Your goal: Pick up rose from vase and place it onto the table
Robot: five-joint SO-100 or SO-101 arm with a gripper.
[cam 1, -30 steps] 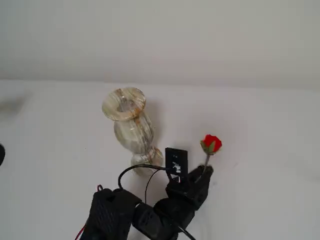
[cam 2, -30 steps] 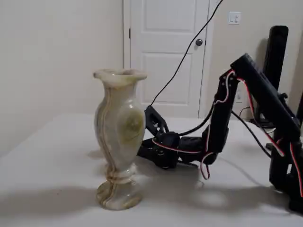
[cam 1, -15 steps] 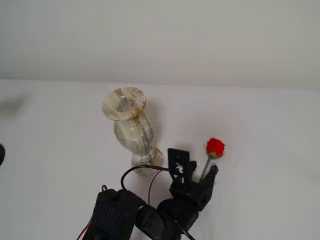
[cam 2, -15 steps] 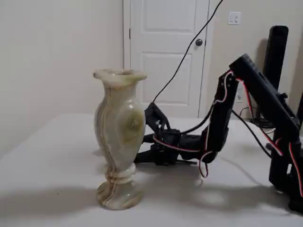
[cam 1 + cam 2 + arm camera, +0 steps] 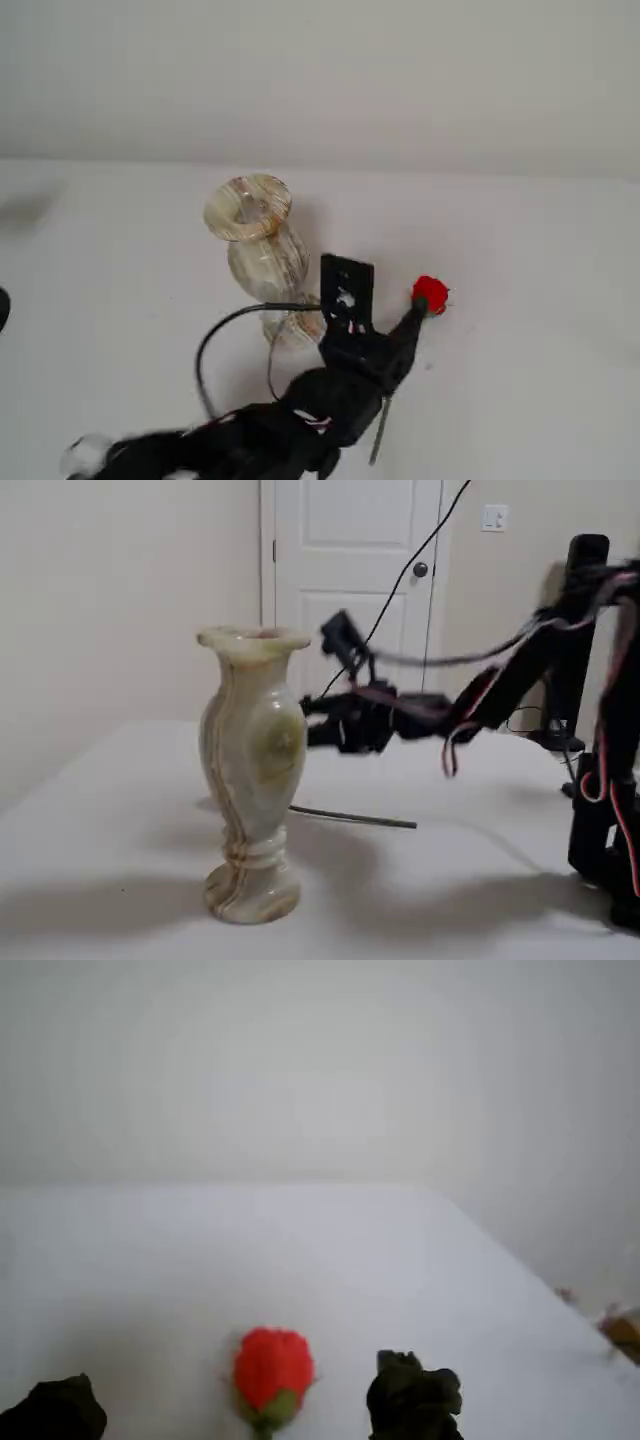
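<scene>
The rose lies flat on the white table, right of the vase in a fixed view. Its red bud points away, and the stem's end shows below the arm. In another fixed view only the stem shows; the vase hides the bud. The marbled vase stands upright with nothing in its mouth. My gripper hovers above the rose, open, holding nothing. In the wrist view the bud sits below and between the two dark fingertips.
The arm's base and upper links stand at the right of a fixed view, with cables trailing. A door and wall are behind the table. The table's far edge meets a pale wall.
The gripper opened and let go of the stem, then rose well above the table. The rose stays lying on the table. The vase has not moved.
</scene>
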